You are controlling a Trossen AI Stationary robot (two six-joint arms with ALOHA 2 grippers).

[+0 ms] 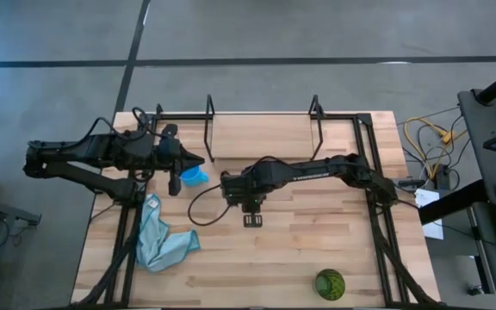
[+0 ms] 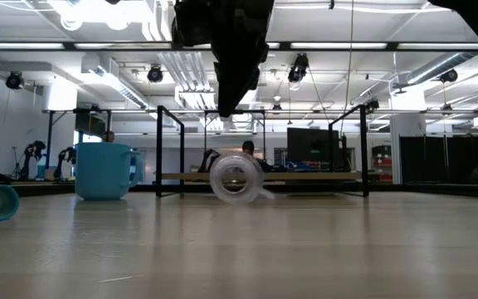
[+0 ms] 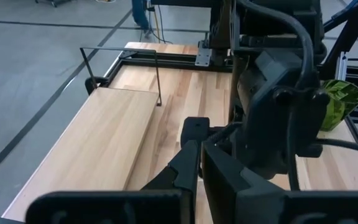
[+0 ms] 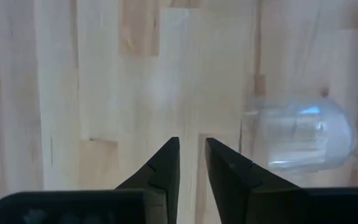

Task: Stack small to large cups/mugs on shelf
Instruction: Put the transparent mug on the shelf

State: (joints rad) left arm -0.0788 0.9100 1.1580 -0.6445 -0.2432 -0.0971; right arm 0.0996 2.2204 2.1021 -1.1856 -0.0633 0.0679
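green cup (image 3: 340,102) partly hidden behind the right arm (image 3: 278,99).

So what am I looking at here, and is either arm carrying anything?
These are four cameras on one two-armed robot at a wooden table. One looks straight down, one sits at tabletop height, and one rides on each wrist, looking past that arm's two dark fingers.

The left end effector is shut and empty, and it sits near the blue mug, which stands upright. The right end effector is over the middle of the table with its fingers slightly apart and nothing between them. The clear cup lies on its side just beside it.

Also on the table are a light blue cloth and a green patterned cup near the front edge. The low wooden shelf at the back has no cups on it yet.
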